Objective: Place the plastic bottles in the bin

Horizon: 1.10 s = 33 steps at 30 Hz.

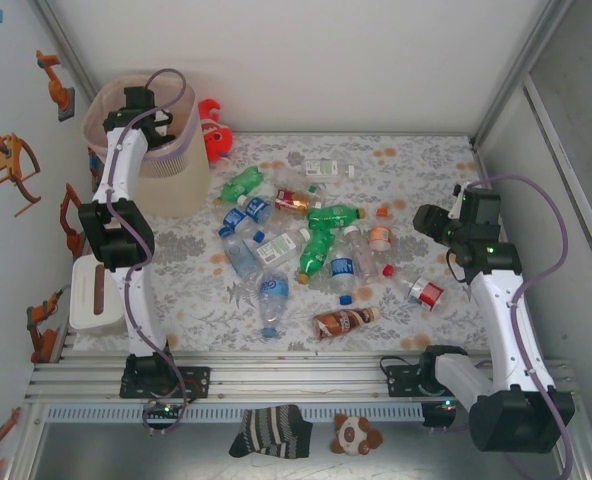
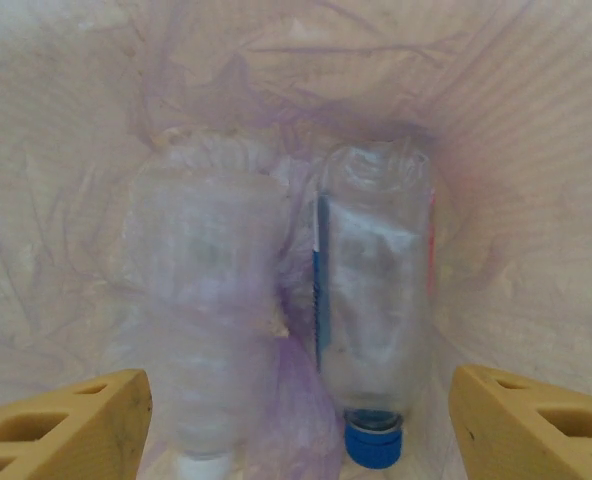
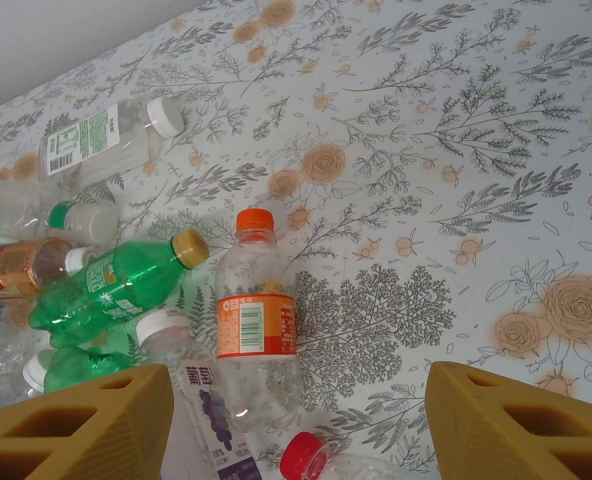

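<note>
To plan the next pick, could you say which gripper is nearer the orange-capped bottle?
Right. The right gripper hovers close by the orange-capped bottle; the left gripper is over the bin.

Left arm point(image 1: 126, 190): white tubular links set between chunky black joint housings.
Right arm point(image 1: 506, 320): the same build, white links and black joints (a small green light seems to glow on its forward housing, though it is too tiny to be sure).
Left cable point(image 1: 176, 74): lilac, looping free above the wrist.
Right cable point(image 1: 564, 250): lilac too, arcing wide beside the links.
Left base point(image 1: 154, 375): black block.
Right base point(image 1: 421, 378): black block.
Left gripper fingers point(image 2: 66, 420): mustard-tan wedges with rounded hollow cells.
Right gripper fingers point(image 3: 76, 425): the same tan, the same hollow cells.
</note>
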Tool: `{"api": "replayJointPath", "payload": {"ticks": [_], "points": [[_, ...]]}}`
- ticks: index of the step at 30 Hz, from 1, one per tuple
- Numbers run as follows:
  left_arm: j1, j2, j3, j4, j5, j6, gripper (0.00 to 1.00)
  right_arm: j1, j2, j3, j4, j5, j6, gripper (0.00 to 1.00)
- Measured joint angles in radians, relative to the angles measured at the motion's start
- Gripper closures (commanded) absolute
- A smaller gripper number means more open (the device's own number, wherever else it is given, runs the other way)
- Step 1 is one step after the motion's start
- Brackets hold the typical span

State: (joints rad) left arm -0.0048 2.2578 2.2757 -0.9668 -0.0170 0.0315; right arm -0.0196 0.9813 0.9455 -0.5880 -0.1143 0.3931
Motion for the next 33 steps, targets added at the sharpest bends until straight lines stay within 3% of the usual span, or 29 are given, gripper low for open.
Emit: {"api": "replayJointPath", "payload": {"ticks": [8, 21, 33], "points": [[0.000, -0.043, 0.000, -0.003, 0.003, -0.003, 0.21, 0.000, 0.000, 0.000, 0.000, -0.001, 0.000, 0.33], [-0.022, -0.257, -0.034, 0.001, 0.055, -0.022, 0.21, 0.001, -0.001, 0.013, -0.012, -0.016, 0.000, 0.33], [-0.116, -0.542, -0.240, 0.047, 0.113, -0.032, 0.21, 0.001, -0.017, -0.029, -0.038, -0.027, 0.000, 0.33]]}}
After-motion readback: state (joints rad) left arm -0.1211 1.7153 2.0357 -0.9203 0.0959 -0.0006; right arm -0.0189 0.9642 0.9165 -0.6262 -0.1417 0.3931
